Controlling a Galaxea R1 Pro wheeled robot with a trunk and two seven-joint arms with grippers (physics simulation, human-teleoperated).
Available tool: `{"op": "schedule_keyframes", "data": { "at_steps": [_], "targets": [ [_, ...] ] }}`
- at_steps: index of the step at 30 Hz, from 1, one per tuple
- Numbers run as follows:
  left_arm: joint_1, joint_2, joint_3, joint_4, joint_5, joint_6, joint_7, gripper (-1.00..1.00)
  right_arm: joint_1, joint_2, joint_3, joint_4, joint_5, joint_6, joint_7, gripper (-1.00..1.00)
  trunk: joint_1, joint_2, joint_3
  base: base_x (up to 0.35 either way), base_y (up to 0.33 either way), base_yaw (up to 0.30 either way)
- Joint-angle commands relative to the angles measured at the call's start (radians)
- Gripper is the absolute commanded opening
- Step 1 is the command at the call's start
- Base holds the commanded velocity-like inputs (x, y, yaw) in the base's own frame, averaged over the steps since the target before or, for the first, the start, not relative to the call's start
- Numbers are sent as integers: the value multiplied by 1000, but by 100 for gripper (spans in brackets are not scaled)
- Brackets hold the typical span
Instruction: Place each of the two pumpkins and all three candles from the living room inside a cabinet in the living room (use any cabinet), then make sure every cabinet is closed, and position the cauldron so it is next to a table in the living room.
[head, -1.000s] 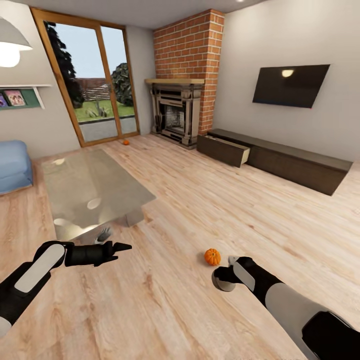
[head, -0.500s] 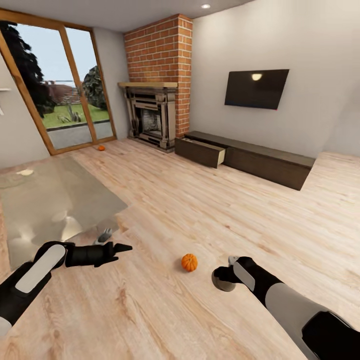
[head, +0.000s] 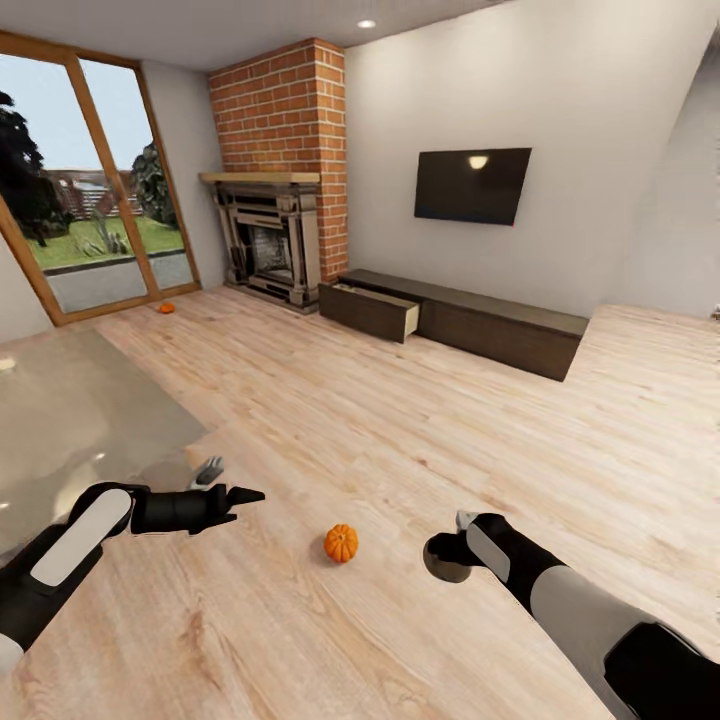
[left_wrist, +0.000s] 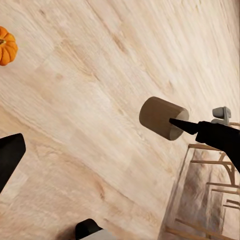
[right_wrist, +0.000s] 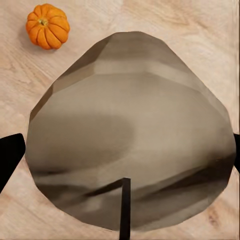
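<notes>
pumpkin (head: 341, 543) — further left in view than before

head view: high, angled down across pale wooden plank floor (head: 400, 420) toward far wall. both wrist views: close above floor, sharing small ribbed orange pumpkin (head: 341, 543) with head view.

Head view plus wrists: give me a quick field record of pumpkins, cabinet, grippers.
near pumpkin: on the wood floor, between the two arms, not held
far pumpkin: on the floor by the glass door
cabinet: long low dark unit under the TV, leftmost drawer pulled out
left gripper: empty, over the floor beside the glass table; open or shut cannot be told
right gripper: shut on a grey-brown rounded object
</notes>
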Motion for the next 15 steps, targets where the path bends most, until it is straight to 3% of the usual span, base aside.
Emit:
{"op": "schedule_keyframes", "data": {
  "at_steps": [1,15],
  "targets": [
    [-1,1,-2,0,-7,1,-8,100,0,-1,7,-3,-13,2,-9,-100,0,-1,1,187,-248,-151],
    [-1,1,-3,0,-7,1,-7,100,0,-1,7,-3,-13,1,-9,-100,0,-1,21,201,-248,-148]
  ]
}}
